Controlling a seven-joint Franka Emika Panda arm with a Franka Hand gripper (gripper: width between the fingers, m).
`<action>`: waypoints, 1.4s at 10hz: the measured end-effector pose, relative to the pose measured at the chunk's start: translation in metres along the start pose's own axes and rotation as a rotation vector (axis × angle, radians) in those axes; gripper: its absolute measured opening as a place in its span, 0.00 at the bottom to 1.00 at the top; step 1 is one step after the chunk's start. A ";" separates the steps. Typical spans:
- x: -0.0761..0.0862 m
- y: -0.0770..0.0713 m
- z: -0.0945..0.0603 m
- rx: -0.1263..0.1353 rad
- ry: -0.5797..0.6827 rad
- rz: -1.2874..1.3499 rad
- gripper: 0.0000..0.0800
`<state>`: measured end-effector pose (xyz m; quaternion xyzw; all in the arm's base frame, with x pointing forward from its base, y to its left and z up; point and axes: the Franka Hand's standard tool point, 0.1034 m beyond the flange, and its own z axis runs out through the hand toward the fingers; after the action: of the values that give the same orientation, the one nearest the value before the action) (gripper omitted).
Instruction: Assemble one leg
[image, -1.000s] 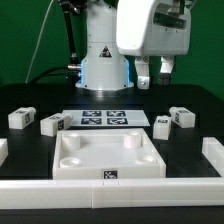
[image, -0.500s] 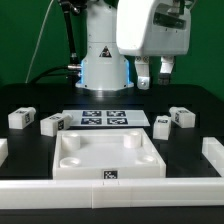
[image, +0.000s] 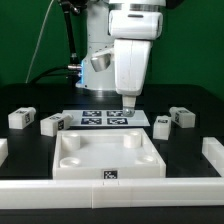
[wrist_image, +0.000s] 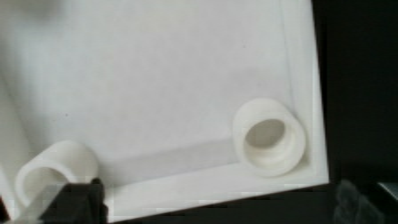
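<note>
Legs, four small white tagged blocks, lie loose on the black surface (image: 30, 95), none of them in the tray (image: 108, 170) and none held. At the exterior view's left are the far-left leg (image: 20, 117) and the inner-left leg (image: 52, 123). At its right are the inner-right leg (image: 161, 123) and the far-right leg (image: 181, 116). Each pair sits close together, and the two pairs are well apart, with the marker board (image: 100, 118) between them.

The tray lies just in front of the marker board. Its recess holds nothing, and its round corner sockets are bare. The gripper (image: 128, 110) hangs over the marker board's right part, just behind the tray's far rim and nearer the inner-right leg than any other.

The wrist view shows what the exterior view hides: the tray's floor close up, a near socket (wrist_image: 270, 135) by the rim and a second socket (wrist_image: 54, 172) — both hollow. The gripper (wrist_image: 214, 200) shows there with fingers apart and nothing between them. One dark finger (wrist_image: 71, 203) is plain, the other only faint against the dark surface. The exterior view alone does not show the gap.

Open surface runs on both sides of the tray out to the legs — a white bar (image: 60, 190) lines the front edge.
</note>
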<state>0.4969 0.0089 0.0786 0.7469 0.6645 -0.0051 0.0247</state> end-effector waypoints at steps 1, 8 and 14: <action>-0.003 -0.004 0.003 0.011 -0.003 -0.018 0.81; -0.013 -0.025 0.023 0.003 0.013 -0.131 0.81; -0.033 -0.039 0.069 0.054 0.034 -0.122 0.81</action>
<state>0.4564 -0.0219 0.0095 0.7055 0.7086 -0.0119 -0.0071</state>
